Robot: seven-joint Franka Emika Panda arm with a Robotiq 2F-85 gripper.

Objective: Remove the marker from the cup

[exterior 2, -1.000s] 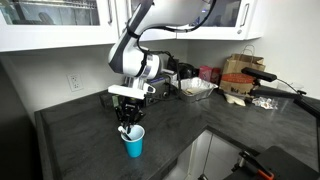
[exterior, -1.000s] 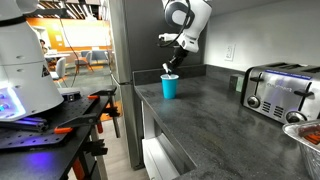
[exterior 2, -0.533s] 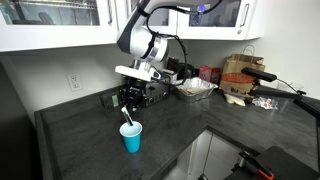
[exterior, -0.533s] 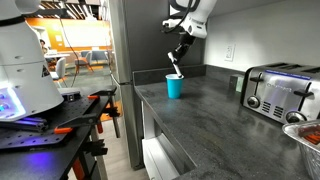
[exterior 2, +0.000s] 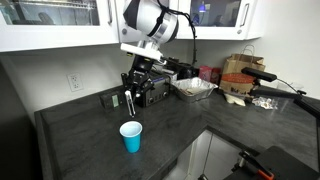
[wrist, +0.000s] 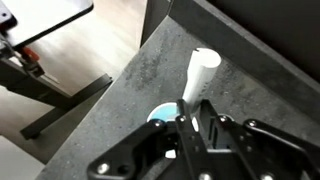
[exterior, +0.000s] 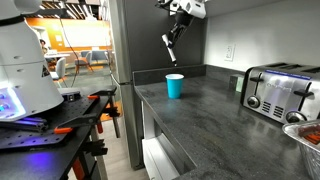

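The cyan-blue cup stands upright and empty near the counter's corner; it also shows in an exterior view and, partly hidden by the fingers, in the wrist view. My gripper is shut on the marker and holds it in the air well above the cup. The marker hangs tilted from the fingers, its body white. In the wrist view the marker's white end points away from my gripper.
A chrome toaster stands on the dark counter. A black appliance, a bowl and boxes line the back. The counter edge drops beside the cup; a workbench stands beyond.
My gripper rose steadily with the marker. A second ago the marker stood in the cup; now it hangs clear above the cup.
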